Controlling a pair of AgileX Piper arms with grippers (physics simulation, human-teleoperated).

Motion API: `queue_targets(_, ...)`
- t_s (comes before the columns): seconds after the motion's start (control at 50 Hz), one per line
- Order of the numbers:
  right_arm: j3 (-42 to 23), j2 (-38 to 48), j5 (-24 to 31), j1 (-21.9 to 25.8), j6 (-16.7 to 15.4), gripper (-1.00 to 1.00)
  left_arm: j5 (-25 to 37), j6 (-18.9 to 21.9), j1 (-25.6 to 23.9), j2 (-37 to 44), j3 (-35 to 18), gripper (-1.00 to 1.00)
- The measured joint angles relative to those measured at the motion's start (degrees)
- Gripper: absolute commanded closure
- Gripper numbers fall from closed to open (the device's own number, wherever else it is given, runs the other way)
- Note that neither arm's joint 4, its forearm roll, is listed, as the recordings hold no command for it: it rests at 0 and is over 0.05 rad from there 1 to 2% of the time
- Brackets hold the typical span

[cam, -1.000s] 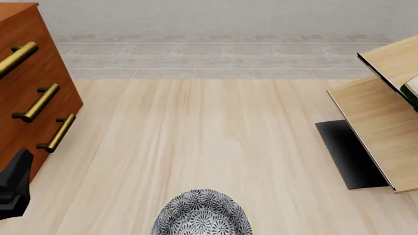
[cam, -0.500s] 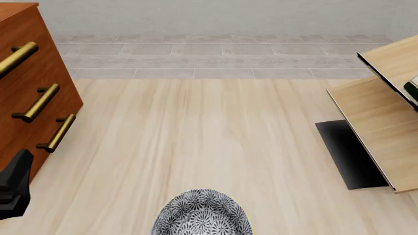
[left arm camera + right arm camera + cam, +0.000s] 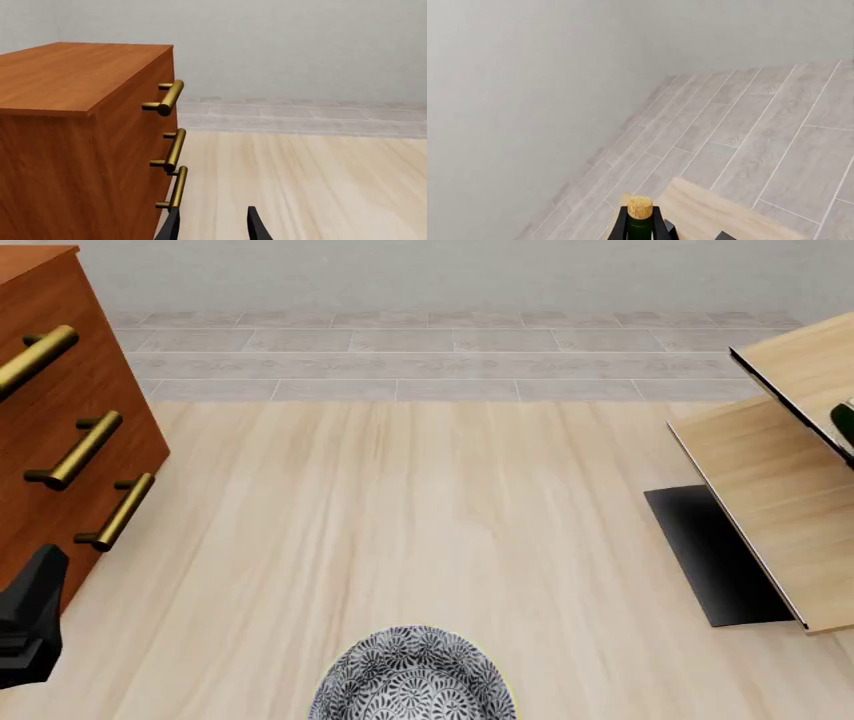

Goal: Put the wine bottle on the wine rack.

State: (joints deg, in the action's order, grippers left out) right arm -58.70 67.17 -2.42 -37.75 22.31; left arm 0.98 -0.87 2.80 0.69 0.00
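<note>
One wine bottle (image 3: pixel 640 222), green glass with one tan cork, seen in the right wrist view; only a dark sliver of it shows at the right edge of the front view.

One wine rack (image 3: pixel 781 495): two pale slanted panels visible, one black base.

One reddish-brown cabinet (image 3: pixel 54 420), carrying three brass handles (image 3: pixel 83 450), stacked one above another.

One patterned bowl (image 3: pixel 414 678), black-and-white, at the near edge of the table (image 3: pixel 400 520).

Two grippers in sight: left gripper (image 3: pixel 212 225) with two dark fingers, right gripper (image 3: pixel 639 227) with two fingers flanking the bottle neck.
</note>
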Motion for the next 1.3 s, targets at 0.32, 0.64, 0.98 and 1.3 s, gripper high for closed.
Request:
queue_targets(0.32,1.1,0.5,-2.1,-0.7,1.2,1.00,0.3,0.0,0.1,-0.2,0.0,-1.00)
queue_targets(0.64,2.1,1.2,-4.2,-1.3,2.4,1.00,0.5,0.0,0.2,-0.3,0.0,-1.00)
queue_targets(0.98,3.5,2.4,-6.2,-2.9,3.7,1.00,0.6,0.1,0.2,-0.4,0.0,-1.00)
queue_targets(1.3,4.8,2.8,-7.7,-3.7,4.5,1.00,0.4,0.2,0.1,-0.3,0.0,-1.00)
